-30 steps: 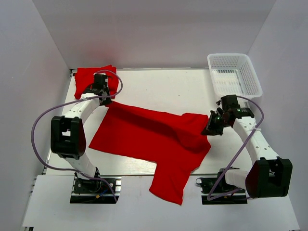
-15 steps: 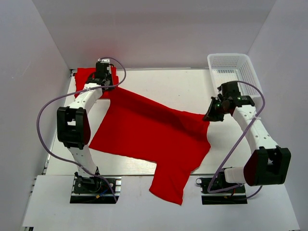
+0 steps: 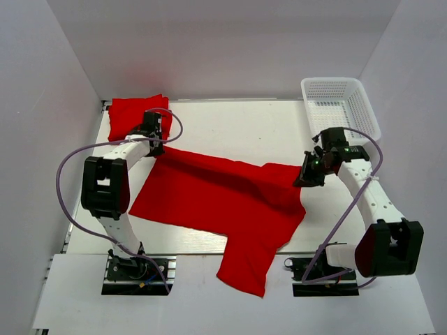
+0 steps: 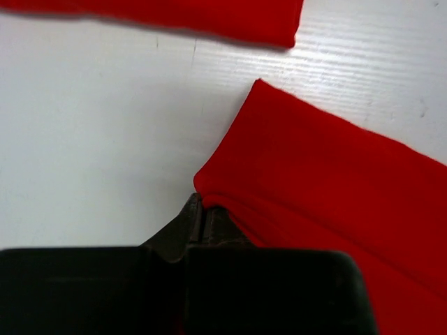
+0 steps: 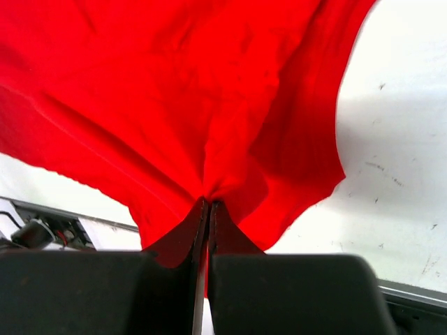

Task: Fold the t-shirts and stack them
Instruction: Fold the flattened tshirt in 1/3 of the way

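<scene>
The open t-shirt [image 3: 216, 195] lies spread on the counter [image 3: 244, 129], to the left of the basket [image 3: 340, 105] and nearer than it. It looks light and limp, sure to sag, so corners and hems are the places to grip. The left hand [image 3: 155, 145] is pinched tight on the corner farthest from the basket, and the right hand [image 3: 307, 176] on the edge nearest it. A folded t-shirt [image 3: 133, 112] sits across the counter from the basket.

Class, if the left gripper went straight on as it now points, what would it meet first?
Probably the bare table just ahead; if skimming above it, the folded t-shirt. Depth is unclear.
</scene>
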`<state>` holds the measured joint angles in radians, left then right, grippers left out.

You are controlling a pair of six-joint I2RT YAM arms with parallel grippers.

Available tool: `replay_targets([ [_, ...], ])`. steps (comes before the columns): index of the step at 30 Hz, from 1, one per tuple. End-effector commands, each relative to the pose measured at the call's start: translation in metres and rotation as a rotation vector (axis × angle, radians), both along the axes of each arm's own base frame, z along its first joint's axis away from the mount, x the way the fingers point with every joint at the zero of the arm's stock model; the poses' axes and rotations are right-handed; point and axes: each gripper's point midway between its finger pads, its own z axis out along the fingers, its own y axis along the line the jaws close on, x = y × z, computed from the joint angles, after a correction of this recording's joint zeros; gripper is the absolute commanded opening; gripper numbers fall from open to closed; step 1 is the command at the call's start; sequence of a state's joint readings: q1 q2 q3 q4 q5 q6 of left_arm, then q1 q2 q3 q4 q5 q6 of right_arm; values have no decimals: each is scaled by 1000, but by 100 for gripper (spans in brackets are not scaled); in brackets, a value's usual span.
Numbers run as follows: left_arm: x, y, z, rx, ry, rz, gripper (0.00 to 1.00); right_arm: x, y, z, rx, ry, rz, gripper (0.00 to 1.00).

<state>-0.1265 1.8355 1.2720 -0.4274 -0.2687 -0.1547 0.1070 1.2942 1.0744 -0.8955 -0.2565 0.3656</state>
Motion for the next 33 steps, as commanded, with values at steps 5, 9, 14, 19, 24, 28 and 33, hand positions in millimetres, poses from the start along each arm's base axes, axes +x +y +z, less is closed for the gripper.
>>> replay_targets([
  [5, -16, 23, 19, 46, -11, 141, 0, -44, -2, -43, 3, 133, 22, 1],
  [9, -27, 24, 6, 46, 98, 189, 57, -50, -5, -56, -18, 162, 17, 28],
  [14, -30, 30, 31, 62, 80, 245, 100, -33, -33, -41, -179, 86, -22, 64],
  [19, -24, 25, 73, 35, -8, 247, 100, -24, -41, -20, -268, -29, 80, 69],
  [24, -24, 3, 91, -82, -73, 158, 100, -34, 4, -1, -133, -127, 298, 72],
  [28, -15, -36, 111, -232, -223, -47, 100, -49, 34, -6, -96, -118, 433, 77],
  [33, 2, -61, 99, -302, -179, -132, 100, -31, 47, -14, -106, -126, 372, 90],
])
